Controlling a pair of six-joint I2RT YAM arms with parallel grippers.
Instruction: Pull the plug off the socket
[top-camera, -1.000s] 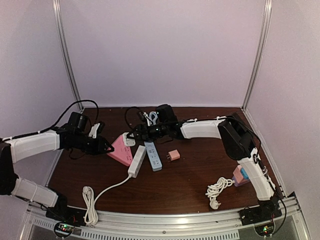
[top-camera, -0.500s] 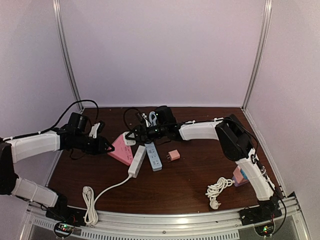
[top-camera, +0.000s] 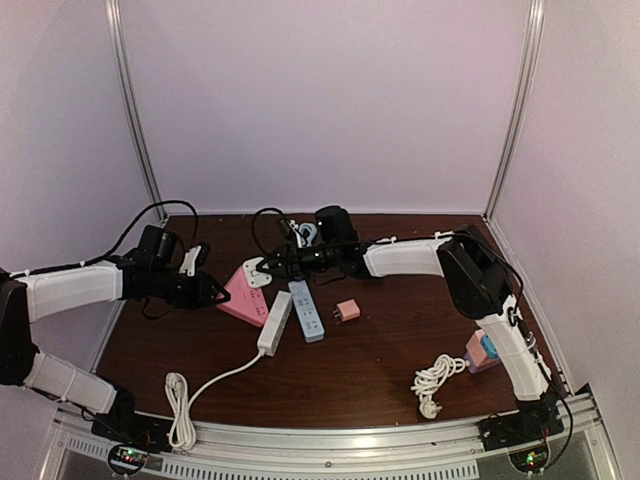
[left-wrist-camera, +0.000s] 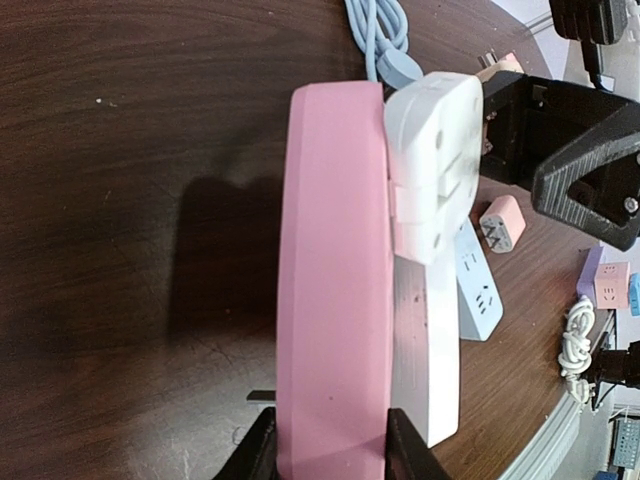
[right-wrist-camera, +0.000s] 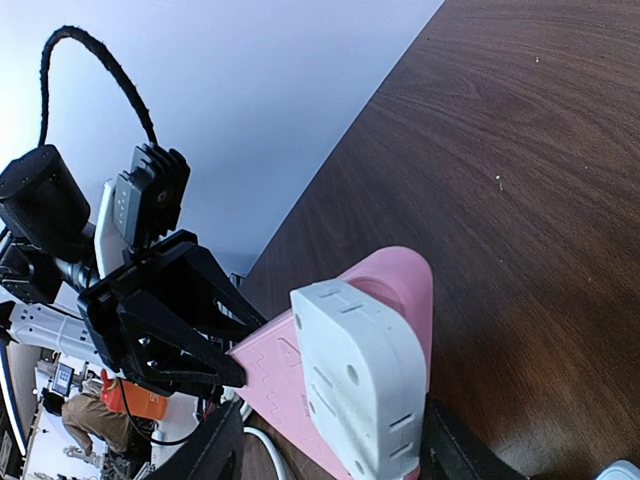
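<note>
A pink wedge-shaped socket (top-camera: 236, 294) is held above the dark table left of centre, with a white plug (top-camera: 257, 272) seated in its top face. My left gripper (left-wrist-camera: 325, 452) is shut on the near end of the socket (left-wrist-camera: 335, 250). My right gripper (right-wrist-camera: 335, 445) reaches in from the right and straddles the plug (right-wrist-camera: 360, 380). Its jaws stand open: one finger lies against the plug's side, and a gap shows on the other side. In the left wrist view the right gripper's black fingers (left-wrist-camera: 585, 150) sit just beyond the plug (left-wrist-camera: 435, 150).
A white power strip (top-camera: 274, 322) with its cord (top-camera: 180, 405) and a blue-white strip (top-camera: 307, 310) lie just beside the socket. A small pink adapter (top-camera: 347, 311), a coiled white cable (top-camera: 432, 382) and pink-blue cubes (top-camera: 482, 350) sit to the right.
My right gripper's jaws have narrowed around the white plug and its arm has shifted slightly. The left gripper and the pink socket have stayed put.
</note>
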